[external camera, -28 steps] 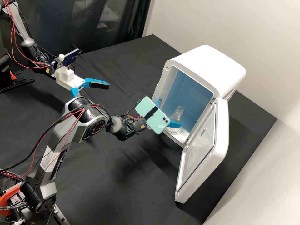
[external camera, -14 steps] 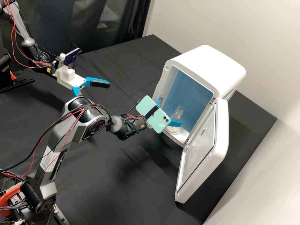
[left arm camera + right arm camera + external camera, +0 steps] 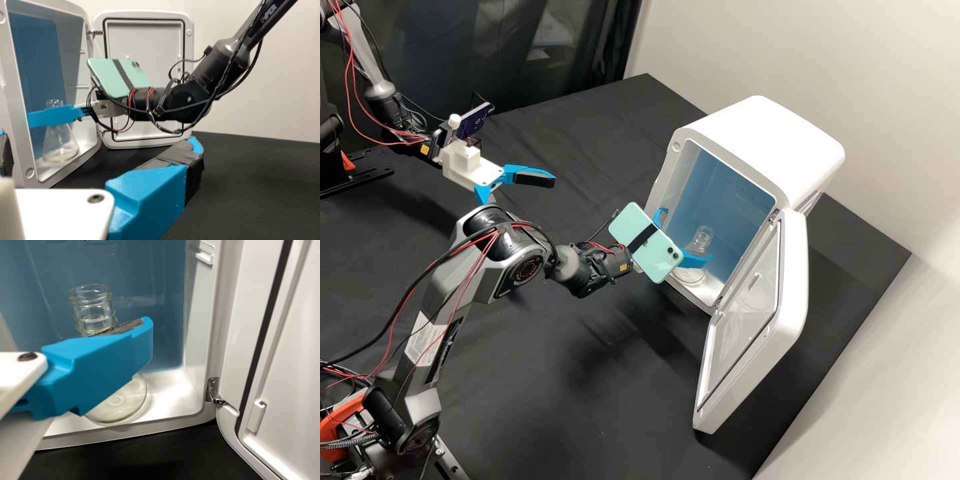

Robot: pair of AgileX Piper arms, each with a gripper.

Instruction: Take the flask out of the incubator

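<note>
Black bench in a pale-walled corner.
Matte black bench top (image 3: 587, 400) set against a plain off-white wall (image 3: 787, 53) on the right side; dark curtains (image 3: 520, 47) hanging behind the far left edge; soft, even light, with only faint shadows lying across the black surface.

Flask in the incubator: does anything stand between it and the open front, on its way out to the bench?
Nothing visible does. The incubator door hangs wide open, the incubator floor in front of the flask is bare, and the right gripper has its fingers at the flask's neck.
</note>
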